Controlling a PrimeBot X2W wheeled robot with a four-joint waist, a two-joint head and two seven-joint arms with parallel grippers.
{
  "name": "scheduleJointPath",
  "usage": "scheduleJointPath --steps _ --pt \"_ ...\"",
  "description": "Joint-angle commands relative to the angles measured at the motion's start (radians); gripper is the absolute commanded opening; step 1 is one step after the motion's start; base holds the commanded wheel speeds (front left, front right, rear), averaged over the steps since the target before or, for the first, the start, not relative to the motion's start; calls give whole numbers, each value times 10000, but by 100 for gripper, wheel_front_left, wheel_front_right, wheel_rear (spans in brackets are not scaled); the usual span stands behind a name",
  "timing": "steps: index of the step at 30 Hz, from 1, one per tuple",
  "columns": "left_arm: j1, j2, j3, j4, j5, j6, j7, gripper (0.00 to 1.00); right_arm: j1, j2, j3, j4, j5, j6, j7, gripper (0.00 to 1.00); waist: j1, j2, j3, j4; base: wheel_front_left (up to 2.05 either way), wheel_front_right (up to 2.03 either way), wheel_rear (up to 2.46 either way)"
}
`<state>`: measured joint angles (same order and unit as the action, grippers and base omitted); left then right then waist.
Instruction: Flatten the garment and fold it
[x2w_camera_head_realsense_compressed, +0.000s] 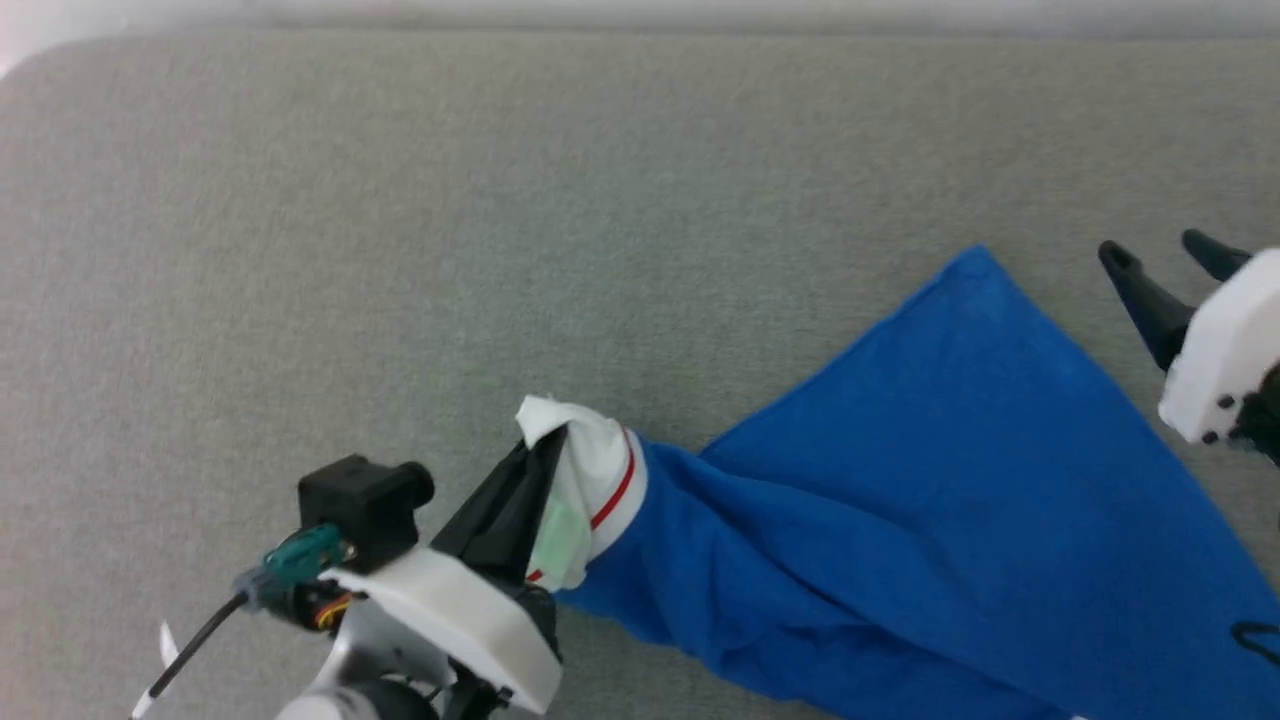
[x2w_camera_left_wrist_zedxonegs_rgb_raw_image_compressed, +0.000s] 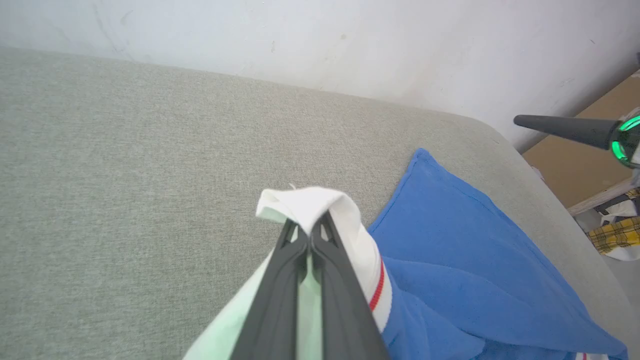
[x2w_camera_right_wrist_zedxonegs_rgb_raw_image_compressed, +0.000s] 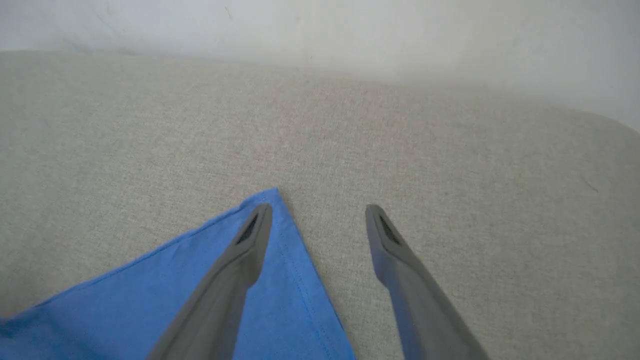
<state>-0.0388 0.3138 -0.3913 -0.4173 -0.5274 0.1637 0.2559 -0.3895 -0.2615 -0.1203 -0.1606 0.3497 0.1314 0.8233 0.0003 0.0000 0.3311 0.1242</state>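
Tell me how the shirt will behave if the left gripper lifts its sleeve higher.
Probably floppy: the shirt drapes in folds from the sleeve the left gripper pinches. Likely light: the cloth looks thin. The far corner would probably drag.

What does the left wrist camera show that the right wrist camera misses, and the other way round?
Left wrist extras: the left hand shut on the white sleeve, plus a brown board past the cushion. Right wrist extras: the right hand open, one finger above the blue corner. Shared: the garment, grey cushion, pale wall.
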Motion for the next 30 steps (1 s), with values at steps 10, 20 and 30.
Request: scheduleJointPath --steps 10,20,30 --pt "-796 -434 -378 468 -112 -315 -83 0 -510 -473 928 1715 222 -7 812 100 -3 0 1258 1307 0 0 0" --pt "-746 -580 -286 618 -386 -217 -138 0 -268 -642 1115 1910 174 -7 1859 0 -3 0 1268 1394 0 0 0" --pt "-628 -259 499 720 -374 77 -562 0 -614 -376 735 1199 300 -7 -956 0 -3 0 47 548 0 0 0"
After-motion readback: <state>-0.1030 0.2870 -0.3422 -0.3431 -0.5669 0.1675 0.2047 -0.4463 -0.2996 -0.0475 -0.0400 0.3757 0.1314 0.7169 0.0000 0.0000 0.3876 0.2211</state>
